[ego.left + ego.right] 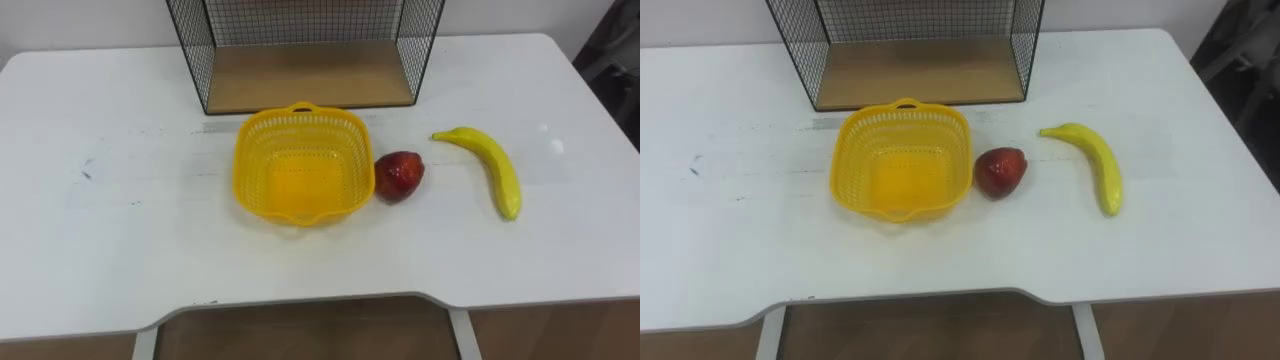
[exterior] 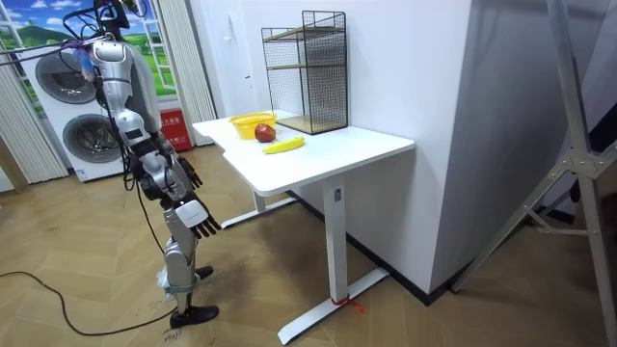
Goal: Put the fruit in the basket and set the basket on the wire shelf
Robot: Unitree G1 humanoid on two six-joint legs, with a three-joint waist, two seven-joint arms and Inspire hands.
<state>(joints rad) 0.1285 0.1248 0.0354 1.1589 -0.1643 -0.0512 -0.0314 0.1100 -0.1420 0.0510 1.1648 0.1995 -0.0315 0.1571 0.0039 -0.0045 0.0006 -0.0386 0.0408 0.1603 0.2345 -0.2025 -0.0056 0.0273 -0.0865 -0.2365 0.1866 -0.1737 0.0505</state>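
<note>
1. Standing before the table [image 2: 366,145], we hang both hands low and short of its edge: left hand [image 2: 183,174] and right hand [image 2: 202,218], fingers spread, holding nothing.
2. Our basket [image 1: 300,165] sits empty before the shelf [image 1: 310,75], well apart from both hands.
3. The apple [image 1: 399,176] lies just right of the basket, and the banana [image 1: 492,165] farther right.

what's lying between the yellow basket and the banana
A red fruit, close against the basket on its right side. From the fruit to the banana, the white table is bare. Both eye views show this.
</note>
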